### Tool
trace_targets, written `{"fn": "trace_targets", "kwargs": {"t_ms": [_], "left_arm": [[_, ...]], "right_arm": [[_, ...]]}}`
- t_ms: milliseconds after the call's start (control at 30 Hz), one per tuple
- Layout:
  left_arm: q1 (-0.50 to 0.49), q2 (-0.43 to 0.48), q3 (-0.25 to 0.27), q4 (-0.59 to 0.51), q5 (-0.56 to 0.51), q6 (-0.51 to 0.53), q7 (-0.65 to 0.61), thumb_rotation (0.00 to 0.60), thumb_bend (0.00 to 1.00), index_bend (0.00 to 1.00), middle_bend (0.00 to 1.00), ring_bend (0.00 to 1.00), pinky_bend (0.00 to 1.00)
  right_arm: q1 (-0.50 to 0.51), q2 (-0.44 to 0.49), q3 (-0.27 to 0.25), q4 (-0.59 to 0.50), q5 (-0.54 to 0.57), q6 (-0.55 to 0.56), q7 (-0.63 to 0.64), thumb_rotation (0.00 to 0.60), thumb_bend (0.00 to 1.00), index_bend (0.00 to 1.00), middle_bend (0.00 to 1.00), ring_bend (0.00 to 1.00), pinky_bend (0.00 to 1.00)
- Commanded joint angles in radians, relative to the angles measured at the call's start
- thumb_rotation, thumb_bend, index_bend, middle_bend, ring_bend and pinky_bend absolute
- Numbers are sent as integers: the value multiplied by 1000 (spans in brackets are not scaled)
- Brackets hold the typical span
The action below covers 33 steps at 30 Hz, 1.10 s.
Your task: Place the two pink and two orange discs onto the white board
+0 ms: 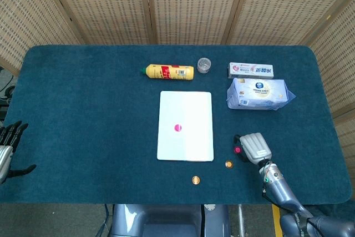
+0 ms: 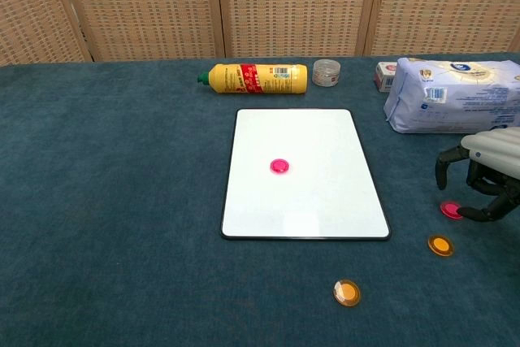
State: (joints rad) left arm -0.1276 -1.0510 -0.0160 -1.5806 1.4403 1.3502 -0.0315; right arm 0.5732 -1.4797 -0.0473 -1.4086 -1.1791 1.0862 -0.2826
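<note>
The white board (image 1: 191, 109) (image 2: 325, 144) lies flat at the table's middle with one pink disc (image 1: 177, 127) (image 2: 279, 166) on it. A second pink disc (image 1: 237, 150) (image 2: 449, 209) lies on the cloth right of the board. My right hand (image 1: 254, 147) (image 2: 483, 176) hovers just over it, fingers curved down and apart, one tip beside the disc; nothing is held. One orange disc (image 1: 228, 164) (image 2: 440, 245) sits just in front of that hand, another (image 1: 195, 180) (image 2: 347, 292) below the board's front edge. My left hand (image 1: 8, 142) hovers at the far left edge, fingers spread.
A yellow bottle (image 1: 169, 72) (image 2: 258, 78) lies behind the board beside a small clear jar (image 1: 204, 65) (image 2: 327, 72). A tissue pack (image 1: 259, 94) (image 2: 451, 95) and a toothpaste box (image 1: 251, 70) sit at the back right, close behind my right hand.
</note>
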Motion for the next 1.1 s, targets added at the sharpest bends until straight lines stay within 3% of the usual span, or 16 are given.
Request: {"fn": "trace_targets", "kwargs": {"t_ms": [33, 1000, 1100], "left_arm": [[1, 1, -1, 0, -2, 1, -3, 600, 0, 0, 0, 0, 0], [-3, -2, 1, -1, -7, -8, 8, 600, 0, 0, 0, 0, 0], [-5, -3, 2, -1, -7, -11, 11, 600, 0, 0, 0, 0, 0]], "right_arm": [[-11, -10, 5, 16, -15, -1, 2, 600, 363, 412, 920, 930, 1000], [-42, -53, 55, 72, -30, -83, -25, 600, 363, 413, 920, 930, 1000], [-44, -51, 61, 73, -28, -89, -22, 600, 363, 458, 920, 930, 1000]]}}
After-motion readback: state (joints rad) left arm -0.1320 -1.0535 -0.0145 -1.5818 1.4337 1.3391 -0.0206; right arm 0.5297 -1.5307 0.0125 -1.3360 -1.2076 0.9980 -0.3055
